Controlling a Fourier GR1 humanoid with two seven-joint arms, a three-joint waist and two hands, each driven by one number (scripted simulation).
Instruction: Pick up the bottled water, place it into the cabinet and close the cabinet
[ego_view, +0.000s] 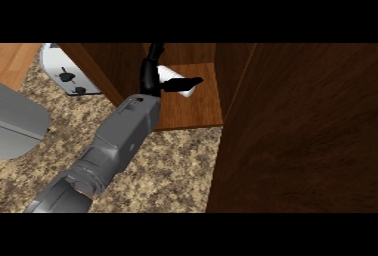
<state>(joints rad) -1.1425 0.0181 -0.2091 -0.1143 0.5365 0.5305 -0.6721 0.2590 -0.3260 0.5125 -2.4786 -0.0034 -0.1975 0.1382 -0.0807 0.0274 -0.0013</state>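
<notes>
Bottled water (171, 73), seen as a white body, was inside the open cabinet (188, 52), over the rear left part of its wooden shelf (199, 107); whether its base touched the shelf could not be told. The left hand (150, 80) was open at it from the left. The thumb (183, 82) lay across the near side of the bottle and pointed to the view's right, while the fingers (156, 50) ran up along the bottle's left side into the darker back of the cabinet, so that the bottle sat between thumb and fingers and was partly hidden by them. The grey forearm (122, 135) entered from the lower left edge and crossed the speckled stone counter (170, 170) diagonally to the shelf's front left corner. A broad dark wood panel (303, 130) filled the right side of the view, just beside the shelf. A slanted wood panel (96, 65) bounded the opening at the left. Beyond it, on the counter, stood a light-coloured toaster (66, 75) with dark knobs. A pale grey rounded shape (18, 125) at the left edge could not be identified.
</notes>
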